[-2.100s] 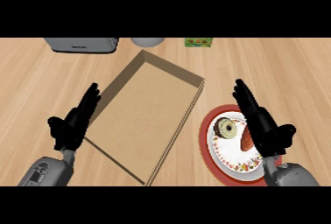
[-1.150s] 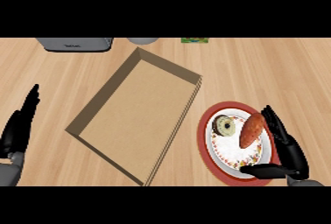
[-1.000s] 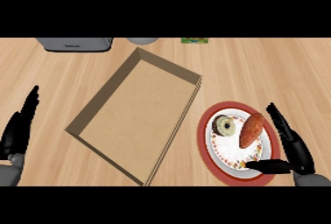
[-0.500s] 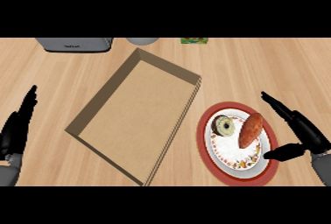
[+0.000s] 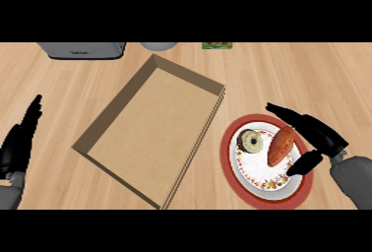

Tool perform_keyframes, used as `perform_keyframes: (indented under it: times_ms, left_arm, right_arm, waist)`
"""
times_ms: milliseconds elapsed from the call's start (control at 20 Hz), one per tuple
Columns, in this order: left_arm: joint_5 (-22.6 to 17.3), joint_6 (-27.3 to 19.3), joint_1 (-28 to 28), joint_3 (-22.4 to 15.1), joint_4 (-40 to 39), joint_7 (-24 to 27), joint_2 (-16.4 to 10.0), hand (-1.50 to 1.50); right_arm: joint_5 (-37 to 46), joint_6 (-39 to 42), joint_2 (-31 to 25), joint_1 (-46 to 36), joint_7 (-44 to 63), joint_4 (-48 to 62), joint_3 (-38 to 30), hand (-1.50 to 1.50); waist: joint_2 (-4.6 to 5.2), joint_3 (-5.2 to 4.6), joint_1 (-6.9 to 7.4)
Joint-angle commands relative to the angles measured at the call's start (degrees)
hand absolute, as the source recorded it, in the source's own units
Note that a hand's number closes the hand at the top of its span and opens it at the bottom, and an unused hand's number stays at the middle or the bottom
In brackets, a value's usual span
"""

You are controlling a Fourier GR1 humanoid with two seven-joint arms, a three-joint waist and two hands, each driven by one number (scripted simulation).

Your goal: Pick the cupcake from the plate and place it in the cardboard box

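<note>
Since half a second ago my right hand (image 5: 321,135) has swung a little inward to the left and now sits over the right rim of the plate, while my left hand (image 5: 19,143) rests where it was at the left edge of the frame, fingers straight and pointing up. Across the wooden counter (image 5: 305,74), the cardboard box (image 5: 149,130) fills the centre left, turned at an angle with its floor bare. At lower right is the red plate (image 5: 230,156) with a white dish (image 5: 256,170) inside it. My right hand is open, fingers stretched toward the upper left and thumb spread low, holding nothing. On the dish a reddish oblong item (image 5: 281,146) lies under the gap between thumb and fingers, and the cupcake (image 5: 252,141) sits just beside it on the left, untouched. Along the top edge I see a grey appliance (image 5: 81,49), a grey round object (image 5: 158,46) and a small green packet (image 5: 218,46).
</note>
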State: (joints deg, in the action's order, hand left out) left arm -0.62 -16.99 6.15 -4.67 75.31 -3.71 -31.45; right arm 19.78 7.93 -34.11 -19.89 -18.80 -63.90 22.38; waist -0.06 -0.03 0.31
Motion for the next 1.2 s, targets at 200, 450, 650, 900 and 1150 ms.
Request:
perform_keyframes:
  times_ms: [200, 450, 650, 900, 1150]
  left_arm:
    - [4.4, 0.3, 1.8, 1.8, -0.1, -1.8, 4.3, 0.00]
    - [3.5, 6.6, -0.2, 6.8, 0.0, -0.1, 2.0, 0.00]
    - [7.1, 4.0, -0.4, 5.2, 3.1, -3.1, 6.5, 0.00]
    - [9.2, 4.9, -0.6, 8.0, 1.2, -0.5, 7.0, 0.00]
    - [10.5, 6.4, 2.4, 8.9, 0.0, -2.1, 7.8, 0.00]
  right_arm:
    - [8.6, 2.6, 7.0, -3.0, 7.2, 0.5, -1.3, -1.50]
    - [12.6, 4.5, 9.5, -3.8, 5.2, 3.5, -4.0, -1.50]
    - [13.0, 7.1, 10.8, 1.3, 8.8, -6.6, -4.8, -1.50]
    - [15.4, 6.7, 13.1, 1.1, 2.6, -3.3, -6.6, -1.50]
    - [16.4, 10.5, 15.1, 2.6, 5.8, -10.1, -6.5, -1.50]
  waist:
    - [0.06, 0.03, -0.17]
    - [0.06, 0.04, -0.04]
    - [-0.02, 0.03, -0.35]
    - [0.04, 0.03, -0.28]
    - [0.03, 0.03, -0.40]
